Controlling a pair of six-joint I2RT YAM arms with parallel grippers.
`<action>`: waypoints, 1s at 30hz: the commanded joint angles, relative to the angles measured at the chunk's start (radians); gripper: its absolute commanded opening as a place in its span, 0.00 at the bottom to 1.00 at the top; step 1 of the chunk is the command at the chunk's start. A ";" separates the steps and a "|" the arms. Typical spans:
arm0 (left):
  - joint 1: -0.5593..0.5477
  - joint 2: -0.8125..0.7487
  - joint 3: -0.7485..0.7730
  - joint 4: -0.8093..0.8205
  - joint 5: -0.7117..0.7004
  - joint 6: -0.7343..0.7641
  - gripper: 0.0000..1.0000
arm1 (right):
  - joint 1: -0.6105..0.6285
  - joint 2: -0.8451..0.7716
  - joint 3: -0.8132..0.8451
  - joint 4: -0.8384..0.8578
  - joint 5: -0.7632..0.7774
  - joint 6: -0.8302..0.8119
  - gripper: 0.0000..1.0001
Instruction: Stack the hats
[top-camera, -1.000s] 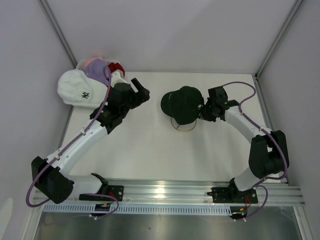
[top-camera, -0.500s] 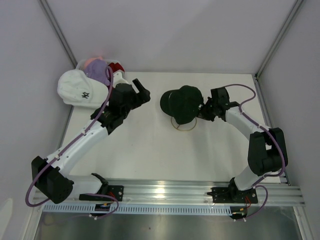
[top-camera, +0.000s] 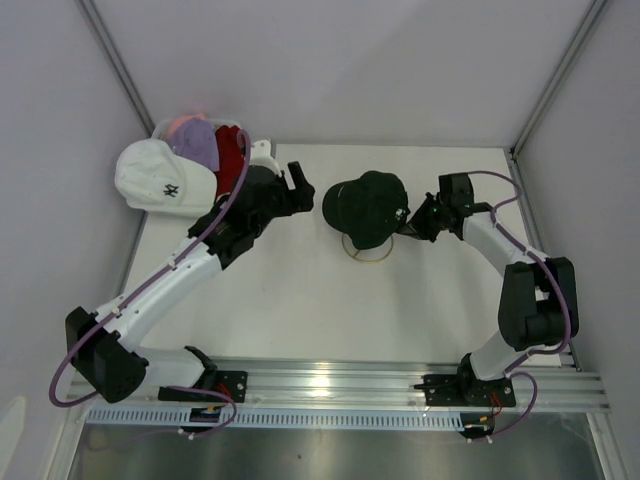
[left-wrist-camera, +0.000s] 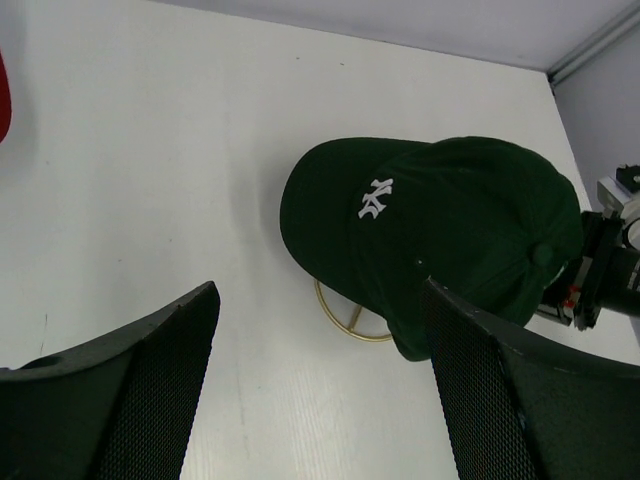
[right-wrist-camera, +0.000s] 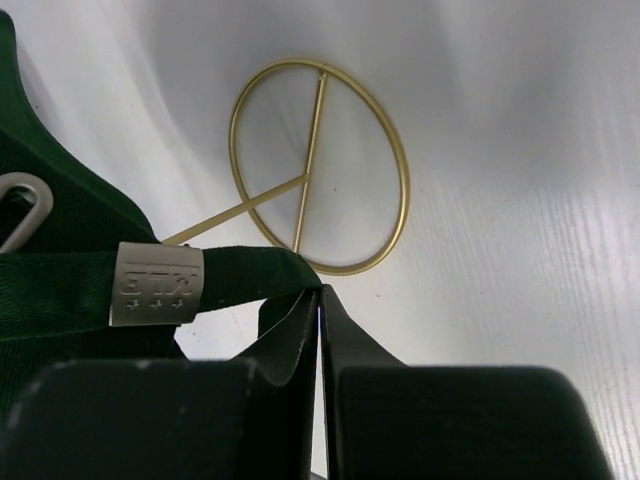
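A dark green fabric baseball cap (left-wrist-camera: 440, 225) with a small white embroidered logo sits draped over a gold wire stand (right-wrist-camera: 305, 178) near the middle of the white worktop (top-camera: 300, 300), brim pointing towards the left arm. The other hats lie in a heap at the far left corner: a white cotton cap (top-camera: 155, 180), a lavender cap (top-camera: 195, 145) and a red cap (top-camera: 232, 155). The right gripper (right-wrist-camera: 320, 292) is at the back of the green cap, its fingers pressed together and apparently nipping the end of the woven adjuster strap (right-wrist-camera: 60, 290). The left gripper (left-wrist-camera: 318, 292) hangs just in front of the brim with its fingers spread wide, holding nothing. These caps look light and floppy; the crown will likely collapse under a squeeze, and a hold on the strap alone would let the cap swing and twist. The stiffer curved brim, or the front panel just behind it, seems the surer place to pinch, keeping the dome open for nesting.
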 joint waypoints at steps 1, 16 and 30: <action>-0.016 -0.006 0.079 0.106 0.105 0.120 0.84 | -0.031 -0.041 0.043 -0.026 -0.050 -0.016 0.01; -0.214 0.330 0.467 -0.118 0.124 0.291 0.69 | -0.035 0.010 0.066 0.014 -0.143 0.051 0.00; -0.260 0.511 0.668 -0.353 0.006 0.173 0.67 | -0.095 -0.005 0.038 0.038 -0.180 0.065 0.00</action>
